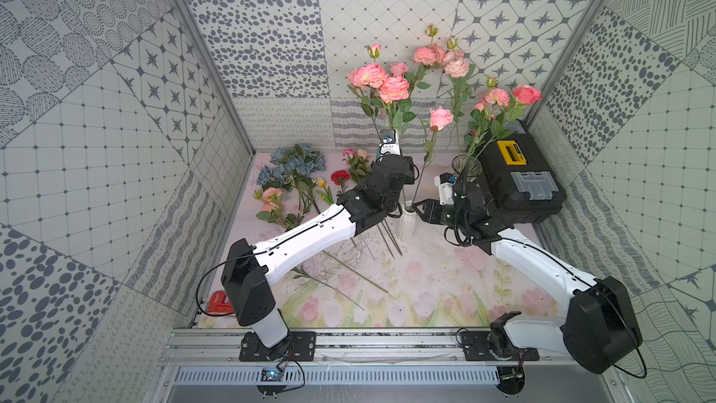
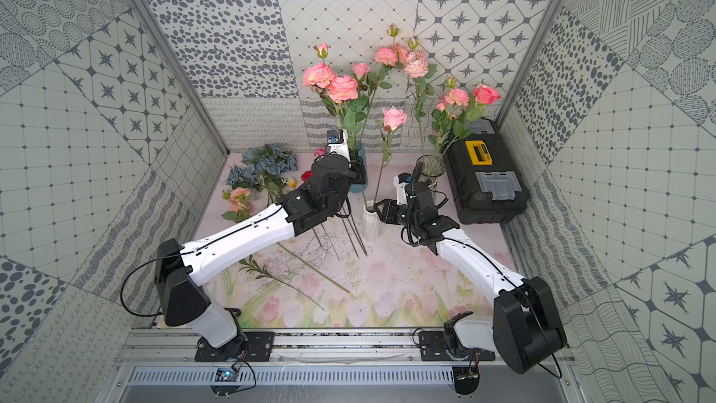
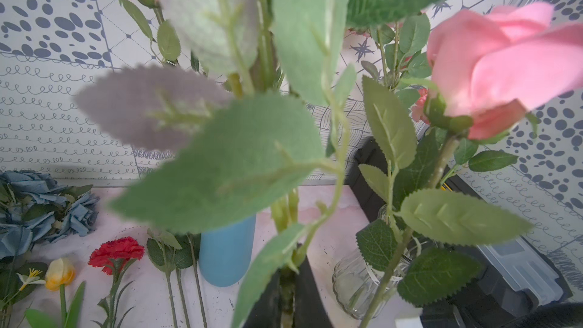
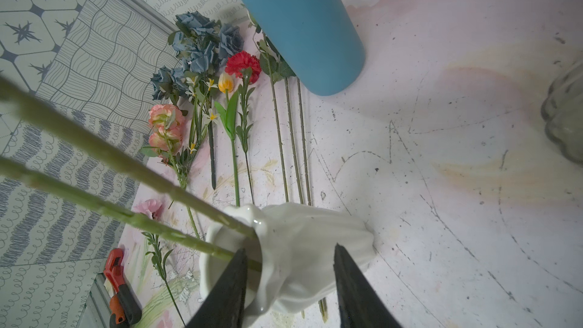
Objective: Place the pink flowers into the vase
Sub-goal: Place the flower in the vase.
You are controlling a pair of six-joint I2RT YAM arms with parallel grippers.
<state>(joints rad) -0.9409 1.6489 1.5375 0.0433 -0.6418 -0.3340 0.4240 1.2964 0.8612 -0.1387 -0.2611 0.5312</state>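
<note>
On the worktop [image 1: 445, 277], the pink flowers [image 1: 393, 89] in play are standing as a tall spray near the back middle. More pink ones are lying loose toward the left side. The spray's long axis is running steeply, blooms up and cut end down, and is leaning a little toward the left arm's side. Its lower end seems to be entering the white vase [image 1: 406, 226], where two stems [image 4: 110, 154] are crossing the rim. I cannot tell for sure which blooms belong to the held stem.

The right pincer [image 4: 289, 249] is straddling the vase's neck and appears to be gripping it. The left pincer [image 3: 287, 279] is clenching a green stem below the leaves.

To do this well, the left arm should be sliding the stem down along its own axis, not sideways, because the head is looking top-heavy and the vase narrow. The right should be bracing the vase until the stem is bottoming out, with the left letting go first.
</note>
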